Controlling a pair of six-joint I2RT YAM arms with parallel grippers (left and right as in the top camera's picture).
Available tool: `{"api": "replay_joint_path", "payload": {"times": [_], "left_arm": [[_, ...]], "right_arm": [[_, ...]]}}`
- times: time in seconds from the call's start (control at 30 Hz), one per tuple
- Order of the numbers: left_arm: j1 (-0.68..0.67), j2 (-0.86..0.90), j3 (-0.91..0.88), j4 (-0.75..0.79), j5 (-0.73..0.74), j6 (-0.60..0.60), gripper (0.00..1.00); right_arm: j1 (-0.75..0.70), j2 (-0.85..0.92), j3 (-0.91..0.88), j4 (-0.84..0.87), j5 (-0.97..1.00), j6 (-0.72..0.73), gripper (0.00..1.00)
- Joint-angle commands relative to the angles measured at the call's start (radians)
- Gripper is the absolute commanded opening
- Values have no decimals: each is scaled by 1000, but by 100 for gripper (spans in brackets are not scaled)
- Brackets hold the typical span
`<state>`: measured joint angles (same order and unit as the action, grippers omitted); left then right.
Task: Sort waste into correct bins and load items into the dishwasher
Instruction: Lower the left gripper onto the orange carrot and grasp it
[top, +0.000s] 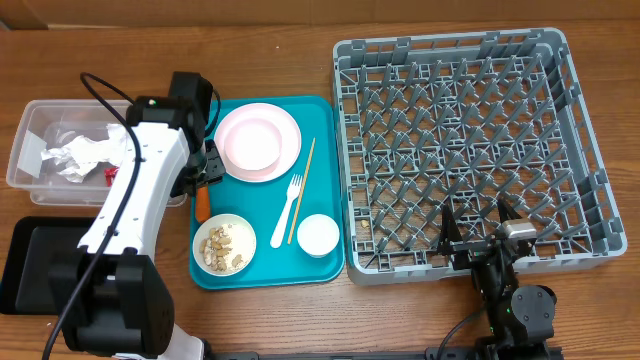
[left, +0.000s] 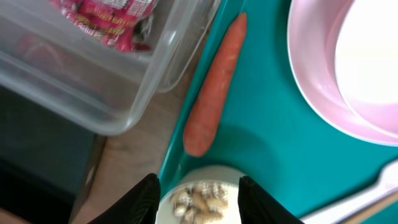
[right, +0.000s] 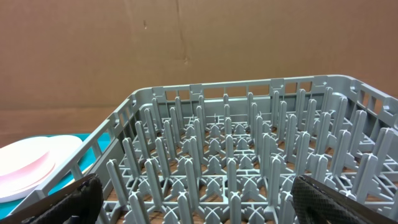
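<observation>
An orange carrot (top: 203, 203) lies on the left edge of the teal tray (top: 325, 110), beside the clear tub (top: 30, 150). The tub holds crumpled napkins (top: 85, 155) and a red wrapper (top: 110, 172). My left gripper (top: 205, 172) is open and empty above the carrot (left: 214, 87), its fingers (left: 199, 183) framing the white bowl of food scraps (left: 200, 202). The pink plate (top: 257, 141), fork (top: 287, 210), chopsticks (top: 303, 190), cup (top: 318, 235) and scrap bowl (top: 224, 244) sit on the tray. My right gripper (right: 196, 199) is open and empty over the grey rack (right: 249, 162) near its front edge.
A shallow black tray (top: 30, 260) lies at the front left, partly under my left arm. The grey rack (top: 470, 140) fills the right side and holds nothing. A cardboard wall stands behind the rack.
</observation>
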<state>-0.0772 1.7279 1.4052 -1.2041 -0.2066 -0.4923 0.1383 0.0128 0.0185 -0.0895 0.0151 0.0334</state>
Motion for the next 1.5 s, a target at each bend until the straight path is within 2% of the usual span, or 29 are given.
{"api": "replay_joint_path", "payload": {"times": [0.0,0.13,0.4,0.73,0.97,1.47], "left_arm": [[-2,1,-79,57,-37,41,44],[-2,2,-157,142,-40,51,47],[-2,2,-261,292,-64,87,45],[-2,2,-283,333,-63,105,34],[-2,2,-347,416,-63,124,37],[-2,2,-424,537,-63,157,36]], "right_arm": [[3,-8,-11,8,9,-1,100],[3,-8,-11,8,9,-1,100],[3,-8,-11,8,9,-1,100],[3,-8,-11,8,9,-1,100],[3,-8,-11,8,9,-1,100],[3,-8,-11,8,9,-1,100]]}}
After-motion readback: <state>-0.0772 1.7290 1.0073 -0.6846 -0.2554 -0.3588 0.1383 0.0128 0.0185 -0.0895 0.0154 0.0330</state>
